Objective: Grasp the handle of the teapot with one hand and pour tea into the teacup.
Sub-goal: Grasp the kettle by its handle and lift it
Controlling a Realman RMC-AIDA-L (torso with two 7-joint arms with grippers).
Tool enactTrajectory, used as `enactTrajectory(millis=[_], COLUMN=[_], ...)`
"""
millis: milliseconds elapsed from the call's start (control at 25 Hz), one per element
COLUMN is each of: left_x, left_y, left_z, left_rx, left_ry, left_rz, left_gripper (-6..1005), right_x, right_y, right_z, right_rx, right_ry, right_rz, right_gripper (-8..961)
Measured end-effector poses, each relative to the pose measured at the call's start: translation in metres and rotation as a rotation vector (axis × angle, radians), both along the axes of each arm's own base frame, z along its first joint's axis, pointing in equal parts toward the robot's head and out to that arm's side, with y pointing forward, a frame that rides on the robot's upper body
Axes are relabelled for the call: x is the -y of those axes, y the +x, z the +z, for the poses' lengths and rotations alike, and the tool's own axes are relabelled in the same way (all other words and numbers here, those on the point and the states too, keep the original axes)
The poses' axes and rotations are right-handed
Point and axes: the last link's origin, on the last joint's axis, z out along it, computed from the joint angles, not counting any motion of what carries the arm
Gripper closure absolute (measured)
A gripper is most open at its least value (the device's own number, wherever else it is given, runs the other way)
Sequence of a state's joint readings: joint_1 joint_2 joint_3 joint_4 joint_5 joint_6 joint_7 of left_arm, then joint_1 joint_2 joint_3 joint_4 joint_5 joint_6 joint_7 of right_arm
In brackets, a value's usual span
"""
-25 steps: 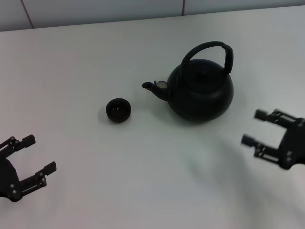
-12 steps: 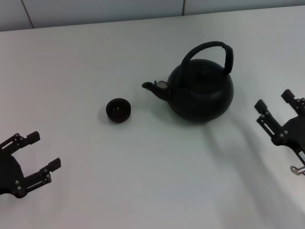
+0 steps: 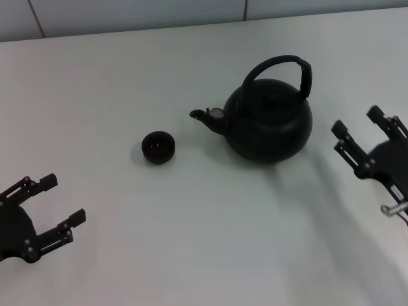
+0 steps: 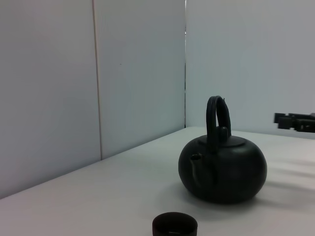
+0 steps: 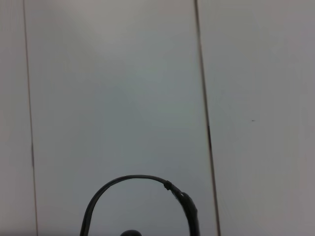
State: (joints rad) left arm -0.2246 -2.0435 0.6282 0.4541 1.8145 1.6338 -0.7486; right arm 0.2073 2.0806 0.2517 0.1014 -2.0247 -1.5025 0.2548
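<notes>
On the white tabletop, centre: teapot upright, handle arched over lid, spout toward 9 o'clock. Teacup stands apart off the spout. Right end effector at 3 o'clock of teapot, released, fingers spread, touching nothing. Left end effector at 8 o'clock, released, empty.

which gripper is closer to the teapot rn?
The right gripper: open, just beside the teapot on its handle sleeve side. The left gripper, also open, sits far off, beyond the teacup.
</notes>
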Motion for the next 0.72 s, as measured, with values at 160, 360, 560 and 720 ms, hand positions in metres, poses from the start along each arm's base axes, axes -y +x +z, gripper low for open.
enactTrajectory(millis=[160,360,560,720], left_x=[0.000,0.001,0.001,0.001], left_y=[0.000,0.000,0.001,0.001], left_z=[-0.001,-0.002,-0.002,-0.002], left_rx=[0.002,0.009,0.016,0.019], left_ry=[0.000,0.003,0.019,0.024], left_rz=[0.001,0.006,0.009,0.012], left_gripper=[207,207,207,207], right_x=[-0.022,-0.044,-0.059,-0.069], right_y=[-0.003,-0.009,-0.013,-0.017], right_z=[-0.001,-0.003,-0.002,-0.002], right_rx=[0.029,0.053,0.060,0.071], right_ry=[-0.028,-0.045,-0.041,-0.048], right_rz=[0.007,0.007,0.006,0.010], right_gripper=[223,223,224,224])
